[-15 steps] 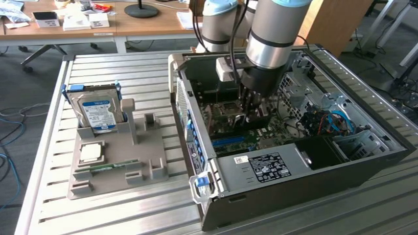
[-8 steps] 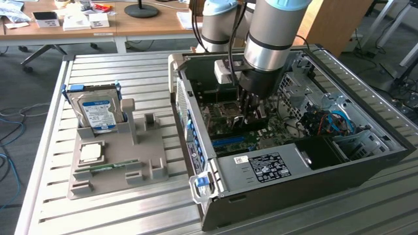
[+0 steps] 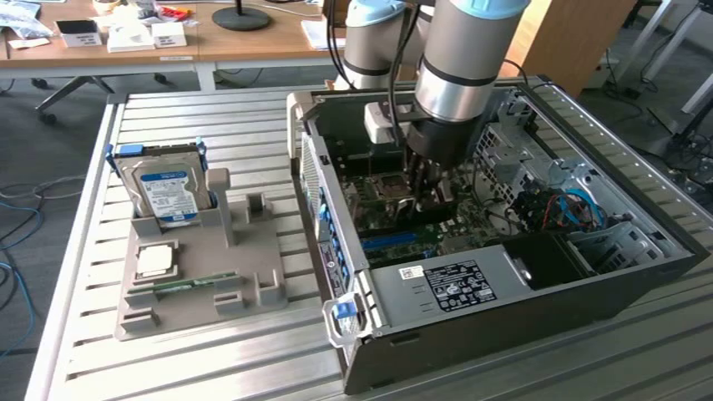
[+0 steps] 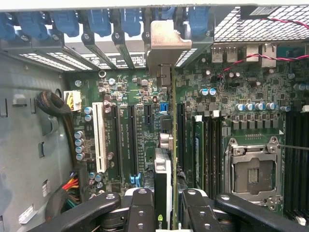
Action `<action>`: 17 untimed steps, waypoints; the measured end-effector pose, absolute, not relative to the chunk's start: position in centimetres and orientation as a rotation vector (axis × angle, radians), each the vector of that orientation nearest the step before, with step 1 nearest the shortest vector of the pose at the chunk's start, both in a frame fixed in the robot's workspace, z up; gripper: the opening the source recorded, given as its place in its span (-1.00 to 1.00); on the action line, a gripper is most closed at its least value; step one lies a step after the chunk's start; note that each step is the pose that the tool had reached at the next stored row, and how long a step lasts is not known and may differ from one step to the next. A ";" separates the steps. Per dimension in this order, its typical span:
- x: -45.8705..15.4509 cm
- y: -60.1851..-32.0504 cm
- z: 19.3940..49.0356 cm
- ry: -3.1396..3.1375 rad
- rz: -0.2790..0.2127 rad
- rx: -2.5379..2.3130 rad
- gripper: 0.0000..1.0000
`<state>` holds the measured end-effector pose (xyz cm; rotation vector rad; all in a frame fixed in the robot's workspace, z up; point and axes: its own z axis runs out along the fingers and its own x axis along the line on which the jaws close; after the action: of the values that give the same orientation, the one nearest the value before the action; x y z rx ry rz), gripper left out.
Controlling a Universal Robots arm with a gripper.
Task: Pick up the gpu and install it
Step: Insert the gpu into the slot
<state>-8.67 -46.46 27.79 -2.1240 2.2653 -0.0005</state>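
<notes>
The gpu (image 4: 165, 145) appears edge-on in the wrist view, a thin card standing upright over the green motherboard (image 4: 145, 96). Its silvery bracket (image 4: 166, 41) lies against the case's rear slot openings, under the blue latches. My gripper (image 4: 169, 212) is shut on the card's near end, with one black finger (image 4: 140, 208) on each side. The card runs in line with the black expansion slots (image 4: 130, 135); I cannot tell whether it is seated. In the exterior view my gripper (image 3: 429, 196) reaches down into the open computer case (image 3: 502, 334).
On the exterior view's left, a grey holder (image 3: 256, 267) carries a silver hard drive (image 3: 167, 188), a processor chip (image 3: 156, 261) and a memory stick (image 3: 189, 284). Inside the case are a white slot (image 4: 101, 133), a processor socket (image 4: 253, 174), the power supply (image 3: 457, 284) and cables (image 3: 568, 209).
</notes>
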 end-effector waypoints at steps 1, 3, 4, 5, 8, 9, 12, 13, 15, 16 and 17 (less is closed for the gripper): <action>-8.7 -46.5 27.8 2.265 -0.001 -2.124 -0.46; -8.7 -46.5 27.8 2.265 0.000 -2.124 -0.46; -8.7 -46.5 27.7 2.265 0.000 -2.124 -0.46; -8.7 -46.5 27.7 2.265 0.000 -2.124 -0.46; -8.8 -46.6 27.6 2.265 -0.001 -2.124 -0.46; -8.8 -46.6 27.5 2.265 -0.001 -2.124 -0.46; -8.8 -46.6 27.5 2.265 -0.001 -2.124 -0.46; -8.8 -46.6 27.5 2.266 -0.001 -2.124 -0.46; -8.9 -46.6 27.5 2.266 -0.001 -2.124 -0.46; -8.9 -46.6 27.4 2.266 -0.001 -2.124 -0.46; -9.0 -46.6 27.4 2.265 -0.001 -2.124 -0.46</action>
<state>-8.97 -46.60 27.42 -2.1240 2.2654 -0.0006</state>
